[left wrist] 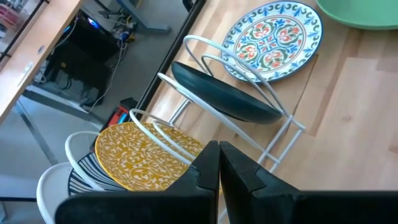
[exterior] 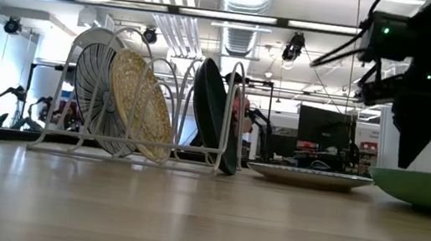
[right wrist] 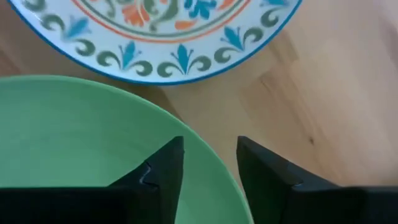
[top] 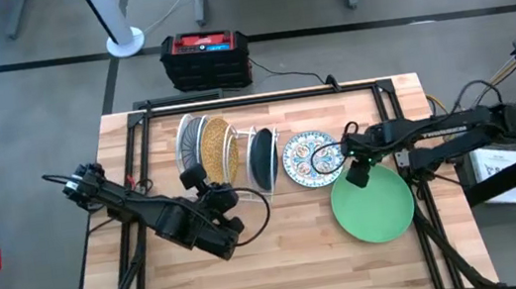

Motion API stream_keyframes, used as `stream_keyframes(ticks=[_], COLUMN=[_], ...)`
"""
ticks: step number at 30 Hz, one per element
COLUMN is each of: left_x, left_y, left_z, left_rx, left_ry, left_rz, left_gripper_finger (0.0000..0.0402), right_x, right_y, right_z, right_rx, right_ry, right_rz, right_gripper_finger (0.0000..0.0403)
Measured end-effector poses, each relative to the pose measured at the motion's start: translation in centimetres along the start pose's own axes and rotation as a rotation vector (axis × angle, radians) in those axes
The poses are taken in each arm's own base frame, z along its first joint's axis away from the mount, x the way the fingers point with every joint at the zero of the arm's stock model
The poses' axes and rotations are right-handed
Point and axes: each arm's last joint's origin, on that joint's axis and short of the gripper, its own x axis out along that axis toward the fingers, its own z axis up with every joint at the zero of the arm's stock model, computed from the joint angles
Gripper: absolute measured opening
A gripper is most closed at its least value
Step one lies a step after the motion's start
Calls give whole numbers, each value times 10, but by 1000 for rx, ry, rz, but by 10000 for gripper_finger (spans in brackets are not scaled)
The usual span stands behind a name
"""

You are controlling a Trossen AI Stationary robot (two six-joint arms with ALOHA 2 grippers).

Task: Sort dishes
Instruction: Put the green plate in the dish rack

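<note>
Table (top: 283,261): wooden top carrying everything below; bare boards across its 6 o'clock half in the high view.
Wire rack (top: 236,127): white, at about 11 o'clock from table centre, already holding four plates on edge.
Green plate (top: 382,210): plain light green, lying flat at about 4 o'clock from table centre, apart from the rack. It looks like stiff glazed ware, probably fairly heavy for its size, slick and breakable. The thin rim is the only place to take hold of, one finger over and one under.
Floral plate (top: 306,158): white with blue pattern, flat at 3 o'clock of the rack, its edge just beside the green plate's 11 o'clock rim. Likely equally brittle and slippery.
Teal plate (top: 262,159): dark, standing in the rack's slot nearest the floral plate.
Mustard plate (top: 215,150): yellow speckled, standing in a middle slot.
Striped plate (top: 193,145): pale with dark lines, between the mustard plate and a white one in the far slot.
Right gripper (right wrist: 208,171): fingers apart, straddling the green plate's rim at its 11 o'clock edge, one finger above the plate, one outside it, not pinching.
Left gripper (left wrist: 219,168): fingers pressed together, empty, waiting at 6 o'clock of the rack.
</note>
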Motion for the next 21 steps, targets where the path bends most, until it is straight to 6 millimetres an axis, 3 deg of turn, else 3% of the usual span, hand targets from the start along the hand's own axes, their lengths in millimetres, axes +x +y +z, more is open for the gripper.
stream_keyframes(ticks=[7, 21], left_x=[-1, -1], left_y=[-1, -2], left_z=[0, 0], left_rx=[-4, -9], left_ry=[-5, -8], left_rz=[-5, -9], left_gripper_finger=[0, 0], right_x=[12, 19], right_y=[5, 11], right_z=[9, 15], right_rx=[-73, -129], right_ry=[80, 151], right_rz=[-26, 47], right_gripper_finger=[167, 159])
